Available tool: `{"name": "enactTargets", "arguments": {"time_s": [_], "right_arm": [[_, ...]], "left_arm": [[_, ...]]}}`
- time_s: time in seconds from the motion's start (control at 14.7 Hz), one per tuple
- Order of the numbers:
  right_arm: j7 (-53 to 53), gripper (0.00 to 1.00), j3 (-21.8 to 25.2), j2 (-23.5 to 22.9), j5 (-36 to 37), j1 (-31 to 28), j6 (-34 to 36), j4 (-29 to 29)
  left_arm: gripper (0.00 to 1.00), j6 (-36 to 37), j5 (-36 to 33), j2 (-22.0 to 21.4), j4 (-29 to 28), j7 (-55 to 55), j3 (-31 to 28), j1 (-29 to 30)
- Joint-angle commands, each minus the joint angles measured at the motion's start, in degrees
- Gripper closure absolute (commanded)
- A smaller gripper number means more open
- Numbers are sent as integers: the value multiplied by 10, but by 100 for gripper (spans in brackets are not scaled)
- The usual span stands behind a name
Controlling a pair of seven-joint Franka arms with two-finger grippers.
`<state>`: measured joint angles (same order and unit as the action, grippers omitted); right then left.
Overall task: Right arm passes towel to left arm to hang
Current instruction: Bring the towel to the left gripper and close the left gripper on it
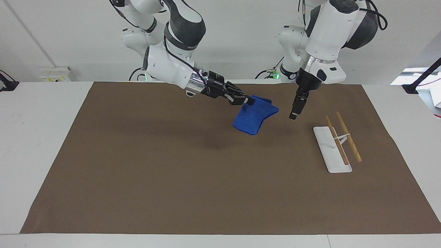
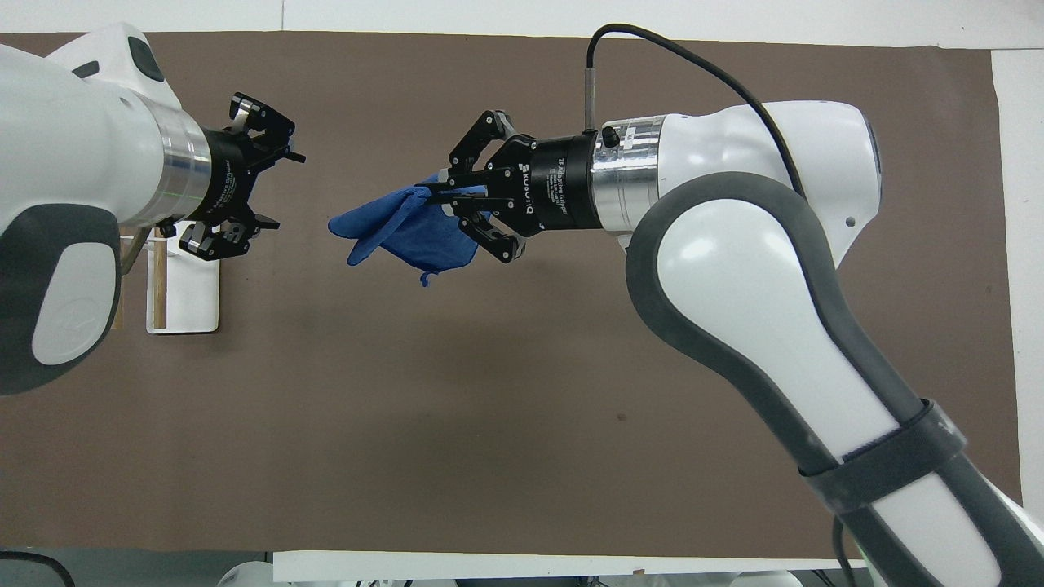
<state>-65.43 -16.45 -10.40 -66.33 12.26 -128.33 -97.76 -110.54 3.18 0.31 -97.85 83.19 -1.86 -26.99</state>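
Right gripper [image 1: 248,101] pinching towel [image 1: 255,115]; left gripper [image 2: 281,187] spread, apart. We risk drop if right releases early.

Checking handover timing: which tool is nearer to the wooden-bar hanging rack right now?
Left. The left tool hangs over the mat beside the rack, empty; the right tool, clamped on the blue towel, is over the mat's middle.

Both arms are showing white shells with dark grey joint covers and silver wrist rings. Right arm [image 2: 734,269] is carrying a thin black cable [image 2: 677,53]; black linkage grippers.
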Motion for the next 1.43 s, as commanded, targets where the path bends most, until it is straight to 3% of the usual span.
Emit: {"name": "enactTargets", "arguments": {"time_s": [0.0, 0.2, 0.75, 1.23, 1.36], "right_arm": [[-7, 100, -2, 9, -14, 4, -8, -11], [-7, 100, -2, 9, -14, 21, -30, -11], [-4, 100, -1, 9, -14, 22, -35, -13], [-1, 100, -1, 9, -14, 22, -36, -13], [-1, 100, -2, 9, -14, 22, -36, -14]], "left_arm": [[38, -5, 8, 16, 19, 9, -8, -13], [45, -6, 9, 16, 16, 8, -7, -24], [48, 87, 8, 12, 25, 8, -6, -43], [48, 91, 9, 5, 11, 8, -5, -46], [55, 88, 9, 5, 13, 8, -5, -45]]}}
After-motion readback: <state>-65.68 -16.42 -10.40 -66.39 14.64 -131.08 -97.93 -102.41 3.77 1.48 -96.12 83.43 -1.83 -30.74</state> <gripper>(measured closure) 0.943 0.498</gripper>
